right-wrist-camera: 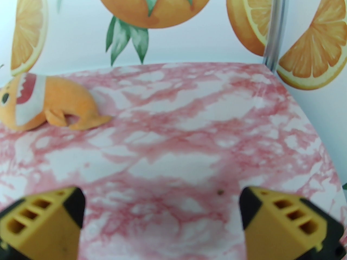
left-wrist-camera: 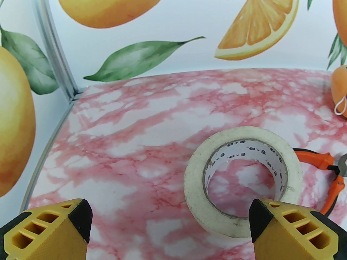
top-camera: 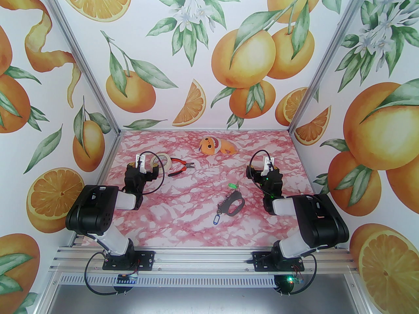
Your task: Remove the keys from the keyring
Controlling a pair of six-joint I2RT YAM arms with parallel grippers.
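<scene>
The dark grey D-shaped keyring [top-camera: 234, 204] lies flat on the pink marbled table, right of centre. A bright green key tag [top-camera: 232, 185] sits at its far end and a blue key tag with a white label [top-camera: 216, 220] at its near end, both attached to it. My right gripper [top-camera: 264, 165] hovers open, to the right of and beyond the keyring and apart from it. In the right wrist view the right gripper [right-wrist-camera: 161, 207] has bare table between its yellow fingers. My left gripper [top-camera: 143, 163] is open at the far left. In the left wrist view the left gripper [left-wrist-camera: 170, 218] holds nothing.
A beige tape roll [left-wrist-camera: 195, 177] lies just ahead of my left gripper, with red-handled pliers [top-camera: 179, 168] to its right. An orange plush toy [top-camera: 212, 145] rests near the back wall. Printed walls close in the table on three sides.
</scene>
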